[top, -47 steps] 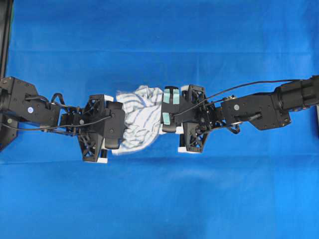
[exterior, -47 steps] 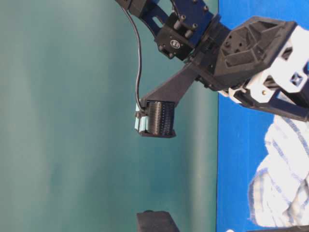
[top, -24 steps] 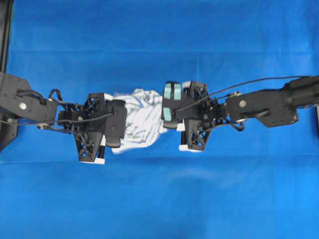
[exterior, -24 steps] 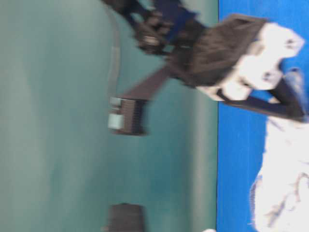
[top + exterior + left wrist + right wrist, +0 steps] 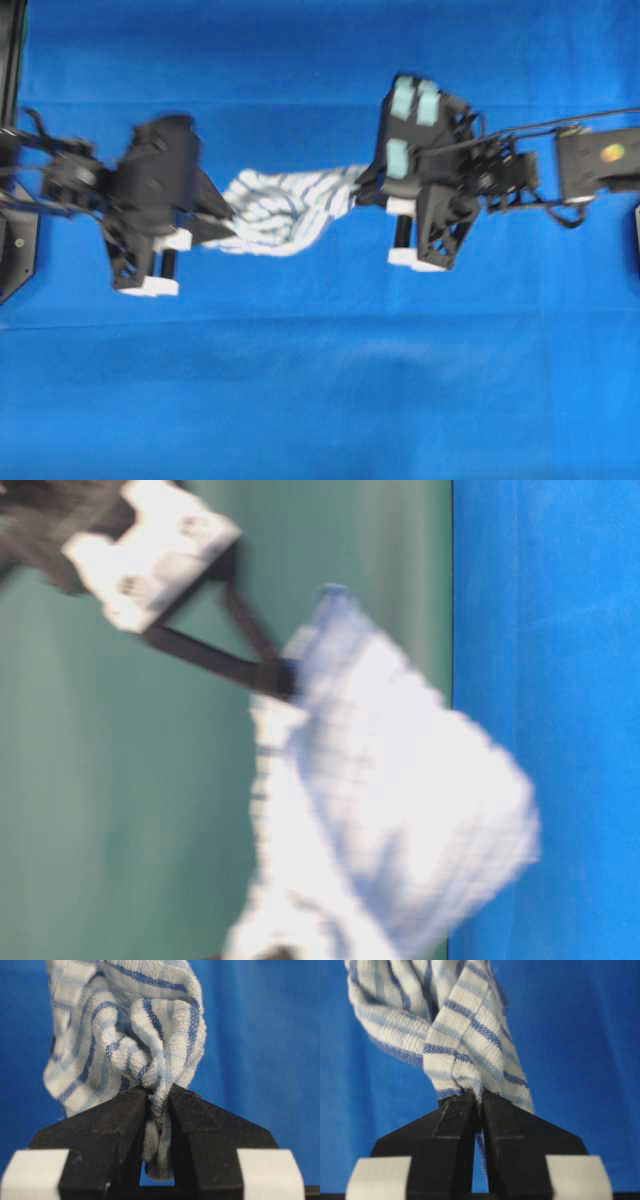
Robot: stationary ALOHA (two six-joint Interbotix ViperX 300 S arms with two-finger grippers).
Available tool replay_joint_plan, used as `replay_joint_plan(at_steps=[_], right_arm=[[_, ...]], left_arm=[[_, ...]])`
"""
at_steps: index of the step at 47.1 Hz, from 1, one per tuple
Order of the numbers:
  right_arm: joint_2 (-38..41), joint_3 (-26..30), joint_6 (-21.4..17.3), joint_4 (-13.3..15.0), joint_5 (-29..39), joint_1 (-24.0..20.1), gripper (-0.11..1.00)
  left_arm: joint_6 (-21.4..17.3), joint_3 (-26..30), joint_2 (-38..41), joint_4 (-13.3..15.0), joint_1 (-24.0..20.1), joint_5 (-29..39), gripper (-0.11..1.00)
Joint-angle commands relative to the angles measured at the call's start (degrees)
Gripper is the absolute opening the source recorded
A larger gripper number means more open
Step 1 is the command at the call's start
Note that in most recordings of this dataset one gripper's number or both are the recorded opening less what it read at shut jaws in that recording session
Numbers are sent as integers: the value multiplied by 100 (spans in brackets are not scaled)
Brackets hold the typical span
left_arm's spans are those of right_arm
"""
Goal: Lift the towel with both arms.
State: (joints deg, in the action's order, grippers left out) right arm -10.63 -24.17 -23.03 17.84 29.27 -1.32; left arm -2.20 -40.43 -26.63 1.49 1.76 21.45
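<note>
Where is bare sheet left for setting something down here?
Free: the blue sheet below both arms, and the strip above them. Crowded: the middle band, where the towel spans from left end effector to right end effector.

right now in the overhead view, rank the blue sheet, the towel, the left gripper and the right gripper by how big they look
1. the blue sheet, which fills the view
2. the right gripper and the left gripper: both blurred and look about alike, so unranked
3. the towel, bunched between them and seeming slightly smaller
</note>
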Motion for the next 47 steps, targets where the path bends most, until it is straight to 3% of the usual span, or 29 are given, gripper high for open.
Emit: replay_joint_plan(at_steps=[1, 13, 25, 32, 47], right_arm=[[-325, 369, 26, 26, 316, -9, 5], [-650, 1415, 246, 35, 1310, -9, 5], [-738, 2145, 545, 35, 1837, -9, 5], [-765, 2303, 571, 35, 1916, -44, 5], [-782, 2285, 571, 18, 1978, -185, 5]], left_arm=[[-9, 325, -360, -9, -158, 185, 9], [-18, 984, -756, -18, -360, 659, 9], [-26, 1802, -765, -26, -378, 1090, 9], [-26, 2145, -773, -26, -404, 1187, 9], [-26, 2180, -703, -26, -404, 1195, 9]])
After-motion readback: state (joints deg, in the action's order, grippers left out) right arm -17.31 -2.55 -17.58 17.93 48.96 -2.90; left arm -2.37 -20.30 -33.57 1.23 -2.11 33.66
